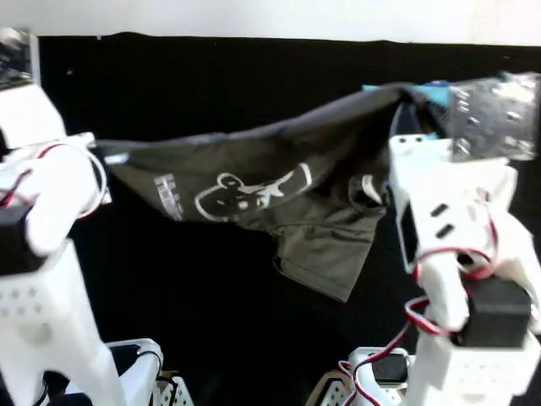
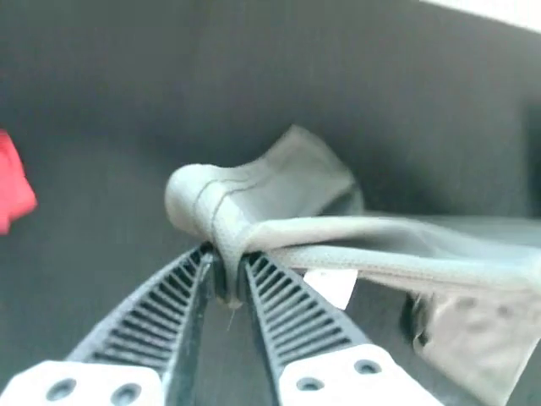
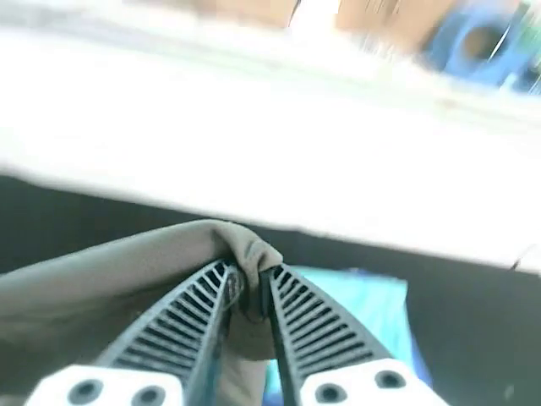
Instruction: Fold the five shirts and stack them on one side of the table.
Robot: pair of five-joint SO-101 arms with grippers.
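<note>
Grips the dark shirt (image 1: 254, 190) at two points: with the left jaws, clenched on a bunched hem at the left, and with the right jaws, clenched on a fold at the far right. Suspends it sagging above the black bench (image 1: 211, 321). Could lose either thin pinch under more pull; could land it crooked, judging by the doubled middle. Cannot make out sleeves or collar, nor whether the teal cloth (image 1: 427, 89) and red scrap (image 2: 13, 194) are shirts.

Black-covered table (image 1: 211, 338); bright pale wall (image 1: 254, 17) behind it
</note>
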